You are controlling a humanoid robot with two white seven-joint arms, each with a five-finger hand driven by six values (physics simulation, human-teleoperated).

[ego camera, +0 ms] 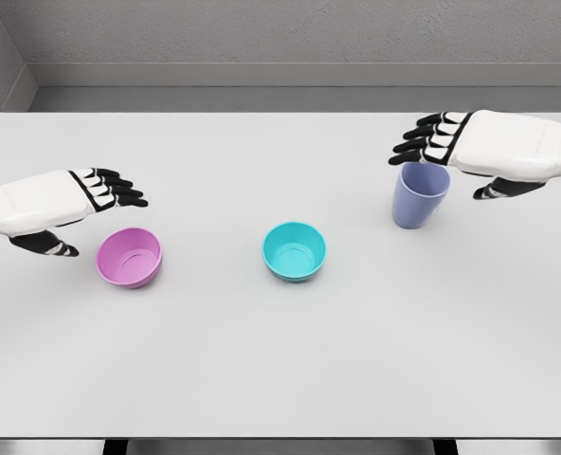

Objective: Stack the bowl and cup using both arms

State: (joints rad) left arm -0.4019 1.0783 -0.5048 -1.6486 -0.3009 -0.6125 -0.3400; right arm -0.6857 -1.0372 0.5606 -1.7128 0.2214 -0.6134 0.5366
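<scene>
Left hand [67, 204] and right hand [479, 152] hover flat, fingers spread.

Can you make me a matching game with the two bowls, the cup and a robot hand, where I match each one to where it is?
Things:
1. pink bowl
2. teal bowl
3. blue cup
4. left hand

Places:
A. under the right hand, on the right side of the table
B. in the middle of the table
C. above the pink bowl, open and holding nothing
D. on the left side of the table

Right pairs: 1-D, 2-B, 3-A, 4-C
</scene>
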